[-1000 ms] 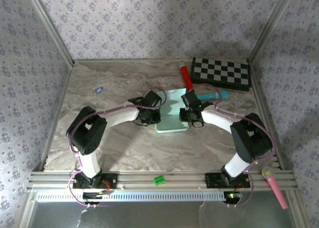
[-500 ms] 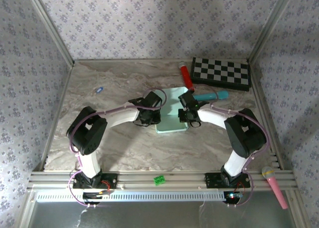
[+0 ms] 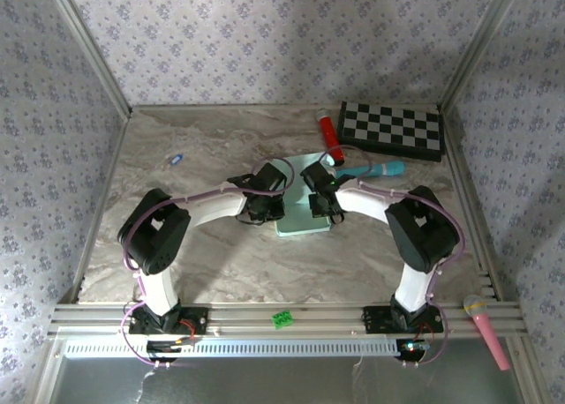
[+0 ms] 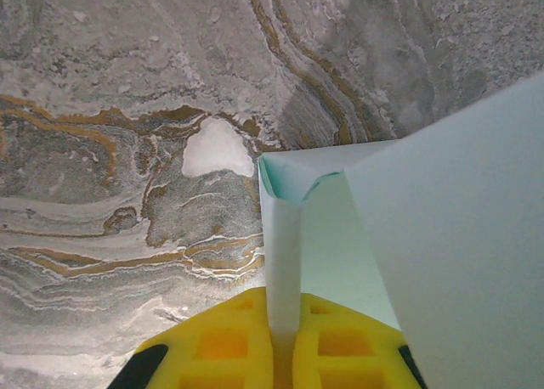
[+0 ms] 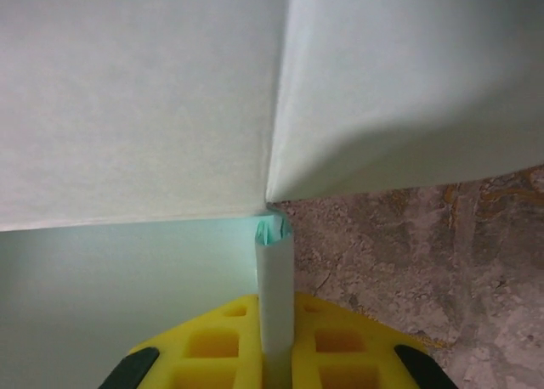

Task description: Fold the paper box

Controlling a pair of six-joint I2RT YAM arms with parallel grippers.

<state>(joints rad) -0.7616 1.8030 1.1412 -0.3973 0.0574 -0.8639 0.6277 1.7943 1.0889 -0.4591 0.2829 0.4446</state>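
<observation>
Paper box (image 3: 298,212) has flaps clamped by left end effector (image 4: 280,325) and right end effector (image 5: 276,325).

Left arm (image 3: 207,210) and right arm (image 3: 375,201): white links, black joints, purplish cables; left gripper (image 4: 280,359) pads seem yellow, waffle-gridded.

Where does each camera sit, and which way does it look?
Top external: above and behind, looking down on the table, both arms, the paper box.
Left wrist: on the left arm, looking past the left gripper pinching the box's edge.
Right wrist: likewise, the right gripper pinching another edge.
Shared: all three show the paper box.
</observation>
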